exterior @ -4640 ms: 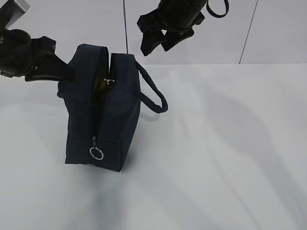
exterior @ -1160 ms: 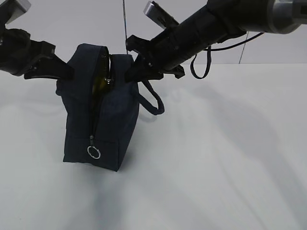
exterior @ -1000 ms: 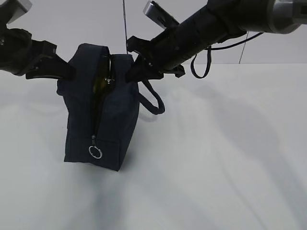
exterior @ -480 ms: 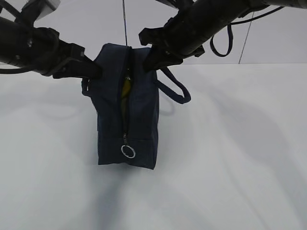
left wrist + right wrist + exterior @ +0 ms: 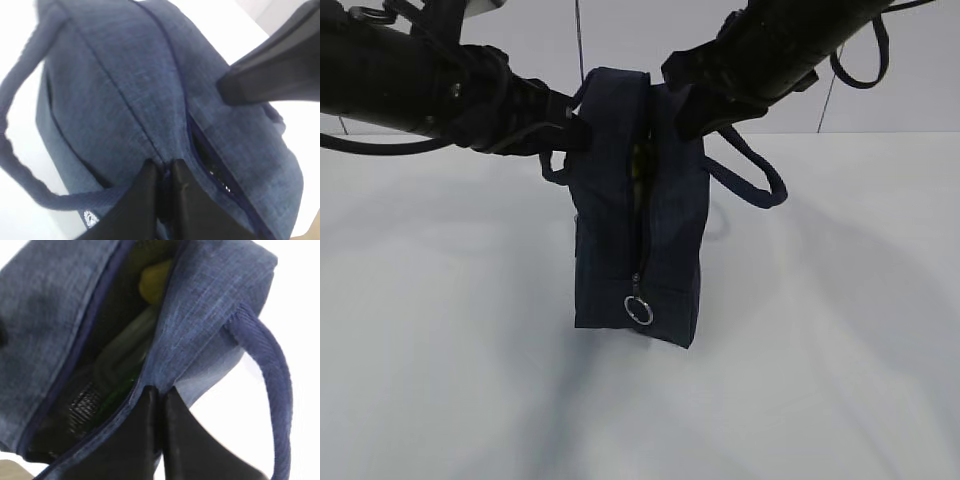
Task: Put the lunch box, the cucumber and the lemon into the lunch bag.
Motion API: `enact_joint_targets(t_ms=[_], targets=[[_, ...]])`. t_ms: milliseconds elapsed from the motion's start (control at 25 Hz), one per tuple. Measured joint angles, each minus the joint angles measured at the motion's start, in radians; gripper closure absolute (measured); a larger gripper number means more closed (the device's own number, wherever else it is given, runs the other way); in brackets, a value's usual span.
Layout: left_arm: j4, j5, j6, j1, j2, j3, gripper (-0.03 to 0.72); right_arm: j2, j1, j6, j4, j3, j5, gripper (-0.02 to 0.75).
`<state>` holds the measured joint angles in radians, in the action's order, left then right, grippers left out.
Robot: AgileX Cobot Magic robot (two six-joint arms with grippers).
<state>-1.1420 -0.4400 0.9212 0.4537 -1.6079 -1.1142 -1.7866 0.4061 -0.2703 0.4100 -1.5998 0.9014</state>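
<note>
Up off the table now, one packed lunch bag between two arms

From outside, the lunch bag [image 5: 638, 230] has shifted right and hangs centred, so packing looks finished. Left wrist: left gripper [image 5: 161, 172] is pinched tight on its top fabric. Right wrist: right gripper [image 5: 161, 402] is clamped on the rim, with one lemon [image 5: 152, 282], one cucumber [image 5: 112, 400] and one lunch box [image 5: 125, 347] inside.

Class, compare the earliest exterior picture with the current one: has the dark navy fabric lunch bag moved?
Yes. The dark navy fabric lunch bag has shifted right: it stood left of the thin vertical wall line, and now sits mostly right of it.
</note>
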Motion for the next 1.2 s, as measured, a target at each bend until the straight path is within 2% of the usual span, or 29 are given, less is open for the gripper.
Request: enact_joint_targets(t_ms=[320,560,720,920,1200], targets=[[-0.007,0.129,0.021,0.096,0.0,0.0,0.672,0.157,0.0,-0.009,-0.001,0.285,-0.208,0.738],[-0.011,0.135,0.022,0.129,-0.018,0.0,0.672,0.168,-0.003,-0.017,-0.018,0.297,-0.264,0.738],[-0.017,0.144,0.024,0.137,-0.032,0.0,0.672,0.17,-0.034,-0.017,-0.025,0.326,-0.292,0.738],[-0.045,0.157,0.025,0.137,-0.056,0.0,0.672,0.17,-0.098,-0.082,0.054,0.353,-0.33,0.738],[-0.092,0.227,0.032,0.151,-0.116,0.0,0.672,0.137,-0.098,-0.355,0.272,0.353,-0.387,0.738]])
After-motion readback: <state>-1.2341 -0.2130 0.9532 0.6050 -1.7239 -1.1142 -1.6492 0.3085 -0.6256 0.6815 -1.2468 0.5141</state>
